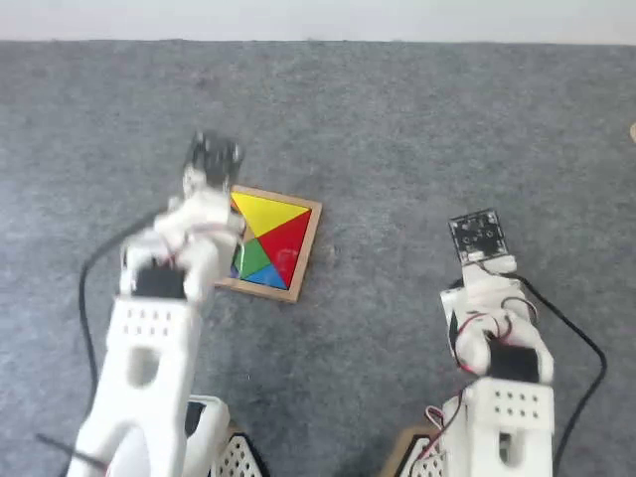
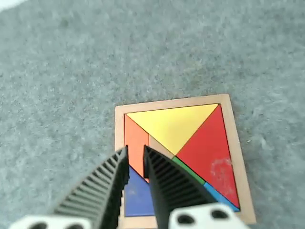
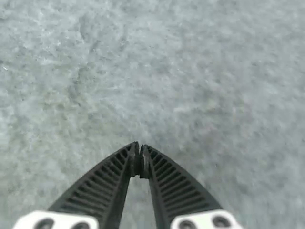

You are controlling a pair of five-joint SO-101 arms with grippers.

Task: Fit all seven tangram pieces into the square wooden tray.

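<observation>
The square wooden tray (image 2: 233, 138) lies on the grey carpet and holds a yellow triangle (image 2: 174, 124), a red triangle (image 2: 205, 152), an orange piece (image 2: 136, 140), a dark blue piece (image 2: 138, 195), and green and light blue slivers. A small tan patch (image 2: 159, 145) shows between orange and yellow. In the high view the tray (image 1: 310, 238) is partly under one arm (image 1: 189, 248). My left gripper (image 2: 135, 151) hovers over the orange and dark blue pieces, open by a narrow gap and holding nothing. My right gripper (image 3: 139, 145) is shut and empty over bare carpet.
Grey carpet (image 1: 397, 129) covers the table all round the tray. The other arm (image 1: 492, 308) stands well to the right of the tray. Both arm bases sit at the near edge.
</observation>
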